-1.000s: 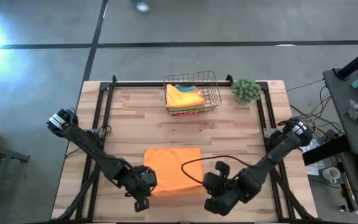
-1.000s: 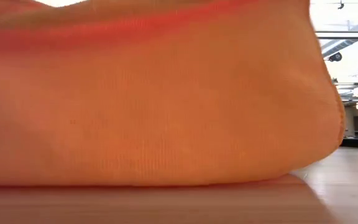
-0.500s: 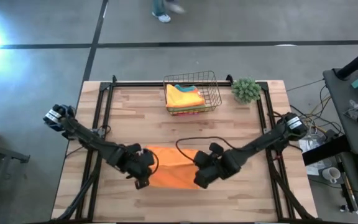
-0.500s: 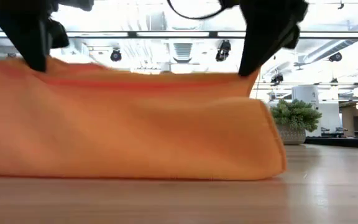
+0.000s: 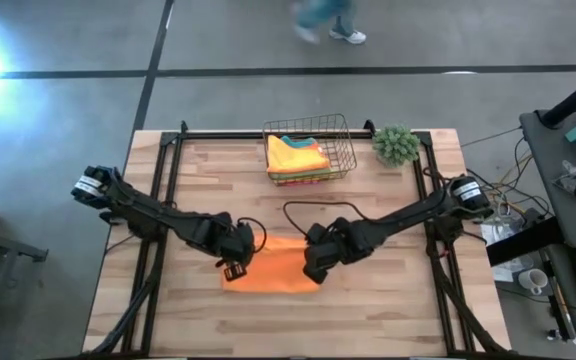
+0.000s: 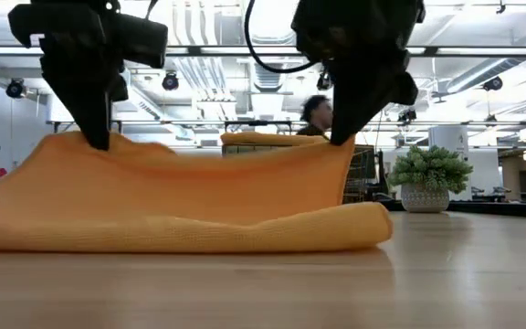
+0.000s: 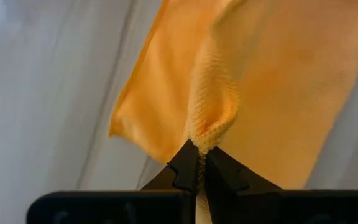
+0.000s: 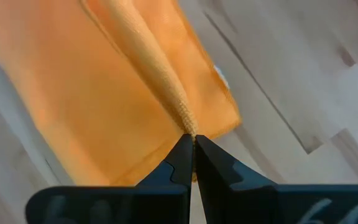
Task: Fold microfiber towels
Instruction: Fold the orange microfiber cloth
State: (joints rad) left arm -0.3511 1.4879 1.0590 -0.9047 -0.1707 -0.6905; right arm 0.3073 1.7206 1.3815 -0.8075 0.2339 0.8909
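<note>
Low view: orange towel (image 6: 181, 206) half-folded, sagging

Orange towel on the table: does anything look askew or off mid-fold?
Nothing stands out. The left gripper and right gripper are each shut on a corner of the orange microfiber towel, holding that edge about level above the wooden table. The wire basket of folded towels stands upright at the back.
</note>
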